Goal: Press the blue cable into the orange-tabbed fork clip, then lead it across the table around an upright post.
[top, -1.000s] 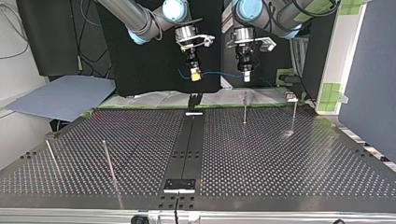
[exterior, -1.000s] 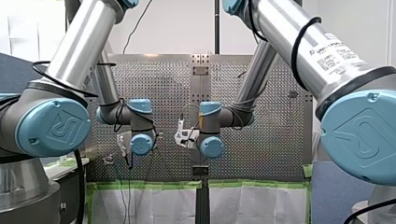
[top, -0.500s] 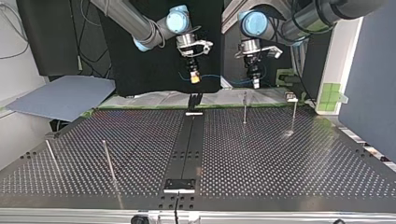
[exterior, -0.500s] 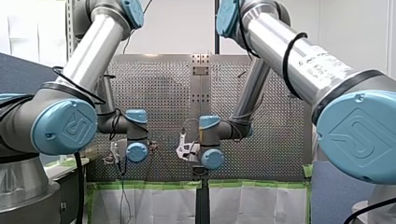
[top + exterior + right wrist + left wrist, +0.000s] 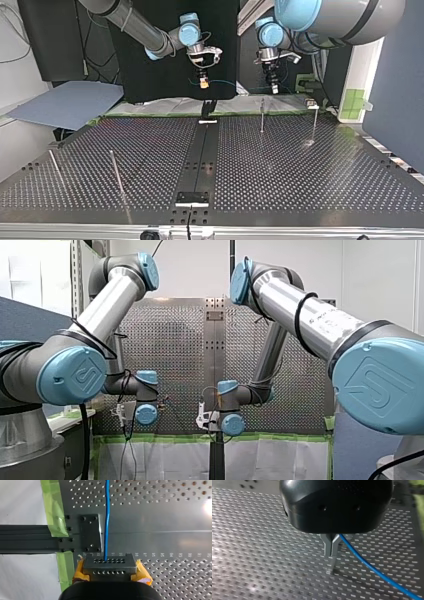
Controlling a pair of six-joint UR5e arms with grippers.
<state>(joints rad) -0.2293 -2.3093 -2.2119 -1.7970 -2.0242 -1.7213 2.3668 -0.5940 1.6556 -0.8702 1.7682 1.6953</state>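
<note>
My left gripper (image 5: 331, 552) has its metal fingers (image 5: 327, 545) pinched together on the blue cable (image 5: 372, 570). The cable leaves from just behind them and is cut off further out. My right gripper (image 5: 110, 570) holds it too. The yellow pads (image 5: 143, 573) flank a dark holed block (image 5: 110, 562) that hides the grip point. Ahead of it the cable runs straight over the perforated table (image 5: 175, 542).
</note>
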